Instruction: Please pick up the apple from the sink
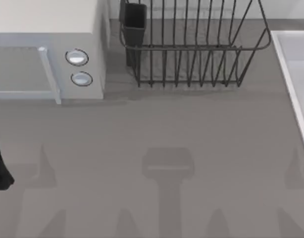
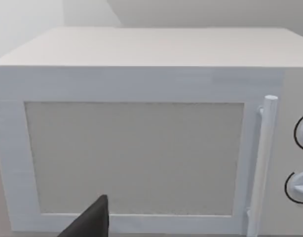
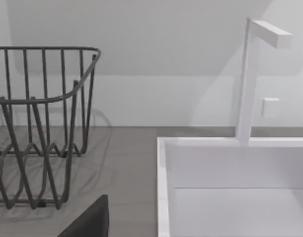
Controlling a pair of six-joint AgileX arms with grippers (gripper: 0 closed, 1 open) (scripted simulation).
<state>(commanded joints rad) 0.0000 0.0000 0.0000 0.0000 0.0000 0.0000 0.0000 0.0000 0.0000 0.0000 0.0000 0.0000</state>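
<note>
**Two arms held back, pale sink at the table's right edge**

We see our left arm [image 1: 1,166] as a dark shape at the far left edge of the grey table [image 1: 157,129] in the top view, in front of the white boxy microwave with two round knobs [image 1: 48,54]. Our left wrist camera faces that microwave's door and upright handle [image 2: 262,163], with one black fingertip [image 2: 90,222] at the bottom of the view; we cannot tell how wide that gripper stands.

Our right wrist camera looks at the large pale grey-white rectangular sink with its raised rim [image 3: 164,187], a white angular tap [image 3: 250,79] rising behind it. Another black fingertip [image 3: 90,222] shows there, and again we cannot tell that gripper's width. The dark wire dish rack [image 1: 191,49] stands between microwave and sink, apart from both. The visible part of the basin holds no red apple.
</note>
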